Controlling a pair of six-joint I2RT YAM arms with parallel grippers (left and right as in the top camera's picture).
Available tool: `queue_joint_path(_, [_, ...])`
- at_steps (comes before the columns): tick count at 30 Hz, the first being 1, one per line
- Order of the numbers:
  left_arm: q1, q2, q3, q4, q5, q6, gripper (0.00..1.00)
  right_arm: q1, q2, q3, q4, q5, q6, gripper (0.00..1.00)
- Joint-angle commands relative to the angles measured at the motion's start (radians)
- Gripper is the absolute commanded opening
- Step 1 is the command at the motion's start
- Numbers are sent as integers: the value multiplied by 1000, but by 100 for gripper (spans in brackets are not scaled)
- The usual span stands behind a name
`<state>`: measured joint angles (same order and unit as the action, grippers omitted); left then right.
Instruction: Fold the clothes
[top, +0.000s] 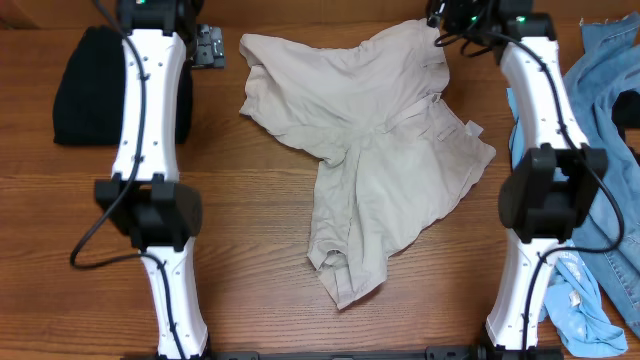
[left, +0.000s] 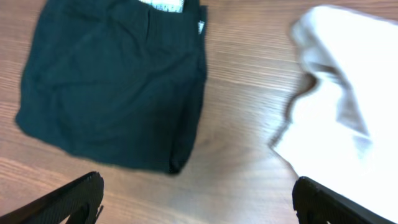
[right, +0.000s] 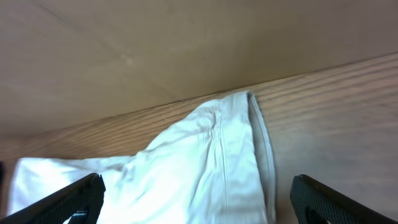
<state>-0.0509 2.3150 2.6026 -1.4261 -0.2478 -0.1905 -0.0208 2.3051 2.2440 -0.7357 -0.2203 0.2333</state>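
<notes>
One black folded garment (top: 82, 88) lies far left. The left pincer (left: 198, 200), spread apart and empty, hovers beside it. The beige shorts (top: 380, 150) sprawl crumpled mid-way across the table (top: 255, 225). The right pincer (right: 198, 199), also apart, hangs over their far edge.

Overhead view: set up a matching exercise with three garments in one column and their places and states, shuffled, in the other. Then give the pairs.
Things:
1. khaki shorts
2. black garment
3. blue denim garment

Places and states:
A. along the right side, rumpled
B. in the middle, spread out and crumpled
C. far left, folded into a compact block

Pairs: 1-B, 2-C, 3-A
</notes>
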Motion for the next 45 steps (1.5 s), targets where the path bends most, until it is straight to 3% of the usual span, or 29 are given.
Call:
queue_joint_path(1, [-9,-188,13,-71,167,25,100,-16,-254,62,-121,-5,-6,100])
queue_joint_path(5, [-10,-217,13,-138,349,159,100,-16,-373,62,-277,-8,-78,100])
queue_joint_path(9, [-16,-141,2,-212,391,206,100,-16,-397,62,-404,-9,-77,100])
queue_joint_path(12, [-17,-65,2,-211,399,237,95,-16,-394,61,-456,-9,-77,100])
queue_joint_path(23, [-24,158,2,-106,459,319,88,-16,-394,60,-509,-9,-77,100])
queue_joint_path(35, [-34,332,2,-8,447,319,80,-16,-383,59,-519,-8,-77,100])
queue_joint_path(43, [-43,380,2,66,459,257,65,-16,-377,59,-520,-8,-77,100])
queue_joint_path(45, [-48,395,2,55,446,254,53,-16,-377,59,-520,-8,-77,100])
